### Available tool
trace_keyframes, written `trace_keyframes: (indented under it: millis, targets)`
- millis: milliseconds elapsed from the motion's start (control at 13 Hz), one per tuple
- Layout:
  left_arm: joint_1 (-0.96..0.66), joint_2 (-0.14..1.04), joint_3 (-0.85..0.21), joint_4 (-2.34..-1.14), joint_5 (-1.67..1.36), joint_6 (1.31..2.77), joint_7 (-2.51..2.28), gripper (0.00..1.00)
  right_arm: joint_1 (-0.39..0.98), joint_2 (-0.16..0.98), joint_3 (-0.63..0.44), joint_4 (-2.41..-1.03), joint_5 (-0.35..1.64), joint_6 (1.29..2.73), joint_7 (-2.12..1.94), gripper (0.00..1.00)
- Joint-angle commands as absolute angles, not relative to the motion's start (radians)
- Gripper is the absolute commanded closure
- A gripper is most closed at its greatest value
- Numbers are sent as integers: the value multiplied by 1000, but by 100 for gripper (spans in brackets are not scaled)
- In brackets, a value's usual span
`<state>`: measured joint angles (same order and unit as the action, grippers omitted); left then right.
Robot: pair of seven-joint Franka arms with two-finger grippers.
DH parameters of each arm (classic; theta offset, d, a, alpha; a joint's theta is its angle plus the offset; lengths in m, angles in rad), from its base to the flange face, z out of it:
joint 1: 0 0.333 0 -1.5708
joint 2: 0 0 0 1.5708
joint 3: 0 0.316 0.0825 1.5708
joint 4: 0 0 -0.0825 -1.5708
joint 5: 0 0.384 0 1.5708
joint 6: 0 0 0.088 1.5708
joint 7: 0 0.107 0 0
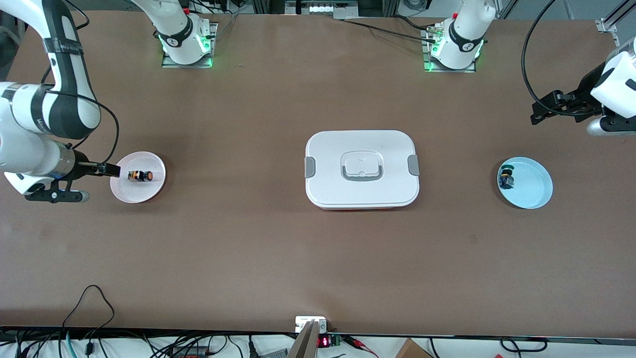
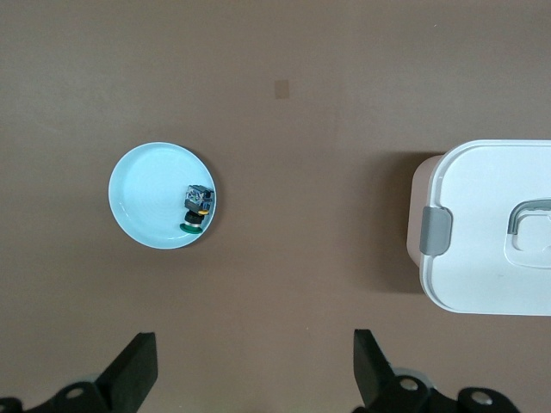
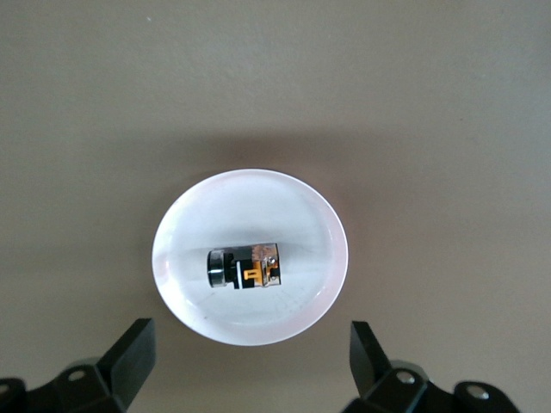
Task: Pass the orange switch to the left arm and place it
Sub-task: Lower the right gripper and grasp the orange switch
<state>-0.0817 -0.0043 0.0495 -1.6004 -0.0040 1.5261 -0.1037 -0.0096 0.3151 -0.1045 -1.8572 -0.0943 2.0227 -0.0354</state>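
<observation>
From the front, the orange switch (image 1: 139, 175) lay on its side in the pink plate (image 1: 137, 177) just past the wide-open right gripper (image 1: 110, 170), while each wrist view showed spread fingers, the left gripper (image 1: 539, 113) waiting well apart.

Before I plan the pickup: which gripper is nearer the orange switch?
Right. The right gripper hangs open by the pink plate holding the orange switch; the left gripper, open, is near the blue plate at the left arm's end.
</observation>
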Motion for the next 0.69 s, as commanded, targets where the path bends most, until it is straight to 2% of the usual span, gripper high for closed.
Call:
trace_keyframes:
  millis: [0, 613]
  targets:
    - [-80, -3, 46, -1582, 23, 1508, -100, 0, -12, 316, -97, -1901, -94, 2081, -20, 0]
    - [-80, -3, 48, -1582, 21, 1508, -97, 0, -6, 428, -95, -1937, -91, 2209, -31, 0]
